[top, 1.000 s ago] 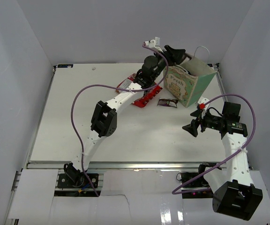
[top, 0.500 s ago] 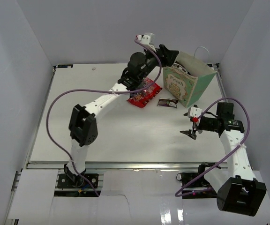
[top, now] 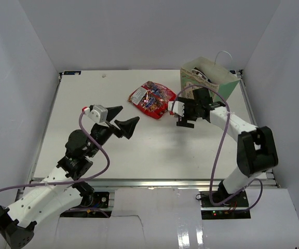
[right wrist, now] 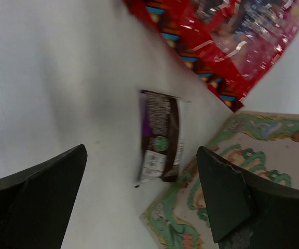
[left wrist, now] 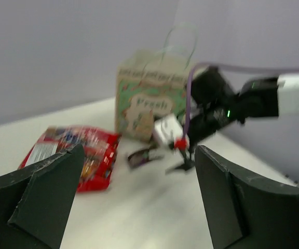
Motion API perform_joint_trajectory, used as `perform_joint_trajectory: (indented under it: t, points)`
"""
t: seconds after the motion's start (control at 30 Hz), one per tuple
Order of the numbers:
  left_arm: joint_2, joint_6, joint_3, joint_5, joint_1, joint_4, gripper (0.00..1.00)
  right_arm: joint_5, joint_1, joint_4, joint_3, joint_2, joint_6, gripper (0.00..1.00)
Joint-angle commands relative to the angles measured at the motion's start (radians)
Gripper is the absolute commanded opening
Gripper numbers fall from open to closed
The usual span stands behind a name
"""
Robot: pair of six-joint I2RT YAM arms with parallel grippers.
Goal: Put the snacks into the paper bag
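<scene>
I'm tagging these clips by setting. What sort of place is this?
Probably a robotics lab test cell: plain white panel walls box in a white table, and a white left robot arm and white right robot arm are mounted at its near edge.

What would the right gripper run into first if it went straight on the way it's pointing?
Most likely the small dark brown wrapper. It lies flat on the table, framed by the fingers of the open right gripper, just beside the paper bag. How far off it is I can't tell.
</scene>
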Motion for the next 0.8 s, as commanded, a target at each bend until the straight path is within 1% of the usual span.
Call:
perform_joint_trajectory:
  t: [0.0,0.03,0.13,0.27,0.37,0.43,0.47,0.5,0.6,0.63,0.67,0.7,0.77]
  points:
    - [-0.091,0.045,-0.102,-0.136,0.004,-0.191,0.98,0.250,0.009,0.111,0.144,0.123,0.136,0.92]
    - [-0.104,0.038,-0.081,-0.122,0.001,-0.210,0.98,0.267,0.012,0.084,0.209,0.157,0.148,0.91]
    - [-0.108,0.064,-0.044,-0.072,0.001,-0.288,0.98,0.334,0.026,0.038,0.308,0.287,0.168,0.90]
    - [-0.091,0.096,-0.029,-0.068,-0.004,-0.419,0.98,0.371,0.030,0.018,0.337,0.357,0.171,0.89]
    - [-0.104,0.116,-0.035,-0.088,-0.004,-0.448,0.98,0.394,0.030,0.009,0.346,0.395,0.173,0.86]
    - [-0.116,0.119,-0.039,-0.104,-0.004,-0.457,0.98,0.394,0.030,-0.014,0.365,0.422,0.177,0.82]
    - [-0.136,0.120,-0.043,-0.111,-0.004,-0.463,0.98,0.391,0.030,-0.045,0.377,0.444,0.179,0.78]
    - [-0.136,0.120,-0.044,-0.111,-0.004,-0.465,0.98,0.390,0.030,-0.050,0.377,0.444,0.179,0.78]
    - [-0.156,0.122,-0.049,-0.112,-0.004,-0.468,0.98,0.391,0.030,-0.062,0.382,0.469,0.180,0.70]
    - [-0.159,0.124,-0.050,-0.112,-0.004,-0.469,0.98,0.387,0.030,-0.079,0.383,0.476,0.180,0.62]
    - [-0.159,0.124,-0.052,-0.112,-0.004,-0.471,0.98,0.380,0.030,-0.088,0.386,0.478,0.180,0.57]
    - [-0.156,0.124,-0.050,-0.112,-0.002,-0.471,0.98,0.367,0.030,-0.106,0.386,0.476,0.182,0.47]
    - [-0.154,0.124,-0.049,-0.109,-0.004,-0.474,0.98,0.335,0.030,-0.117,0.374,0.463,0.180,0.39]
